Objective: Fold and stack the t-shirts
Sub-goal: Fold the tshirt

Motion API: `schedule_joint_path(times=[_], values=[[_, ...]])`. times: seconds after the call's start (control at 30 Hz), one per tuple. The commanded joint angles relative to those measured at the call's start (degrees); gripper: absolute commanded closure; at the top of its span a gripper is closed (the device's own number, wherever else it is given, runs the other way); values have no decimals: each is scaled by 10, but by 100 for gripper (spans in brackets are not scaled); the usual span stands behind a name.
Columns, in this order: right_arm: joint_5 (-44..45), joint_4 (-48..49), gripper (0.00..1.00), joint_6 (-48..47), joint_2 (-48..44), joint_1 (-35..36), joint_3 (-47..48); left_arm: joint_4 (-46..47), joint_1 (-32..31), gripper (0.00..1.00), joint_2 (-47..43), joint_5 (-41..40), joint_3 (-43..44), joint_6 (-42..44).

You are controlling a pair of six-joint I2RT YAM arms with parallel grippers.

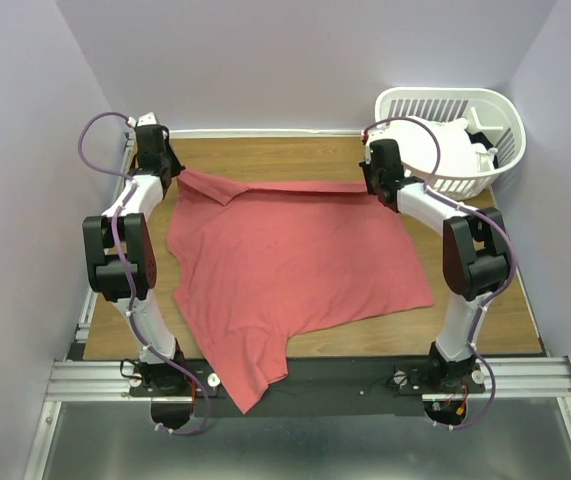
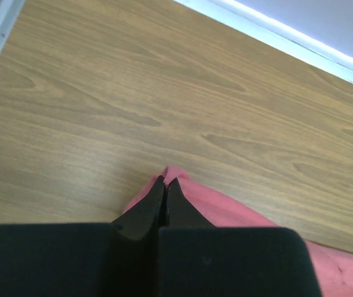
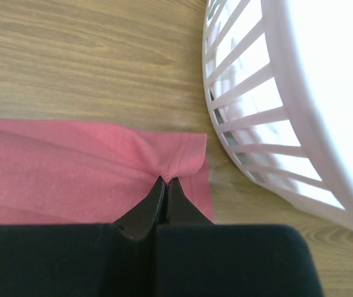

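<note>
There is one plain dusty coral-red cotton t-shirt [image 1: 295, 260], one white slatted plastic laundry basket [image 1: 510, 125] and two arms with one gripper each. The basket stands at the far right corner of the brown wood-grain table [image 1: 265, 155] and holds a heap of white cloth [image 1: 445, 145]; how many shirts make up that heap cannot be told. The coral-red cotton t-shirt lies spread over the middle of the table, outside the basket, its right far corner just beside the basket's wall. Its far edge is drawn out in a line running left to right between the two grippers, and this is not the widest stretch of the cloth. From there the shirt spreads towards the near edge, and a narrower part on the near left side hangs over the table's front, closer to the left arm's base. Which end is collar and which is hem cannot be told from above, though the right wrist view shows a stitched, folded border at the corner held there. The left gripper [image 2: 165, 181] has its black fingers pressed together on the far left corner of the shirt, and the right gripper [image 3: 165, 180] likewise pinches the far right corner, its fingers closed on the fabric.
</note>
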Motion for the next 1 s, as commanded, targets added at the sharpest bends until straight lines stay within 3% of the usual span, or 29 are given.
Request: schedule_joint_path(times=[0.0, 0.4, 0.97], values=[[13, 21, 99, -11, 24, -10, 22, -18, 0, 100, -28, 20, -18, -41], [47, 22, 99, -23, 31, -16, 19, -73, 1, 100, -171, 39, -166, -159], [93, 24, 99, -7, -6, -16, -44, -149, 0, 100, -351, 38, -292, -225]])
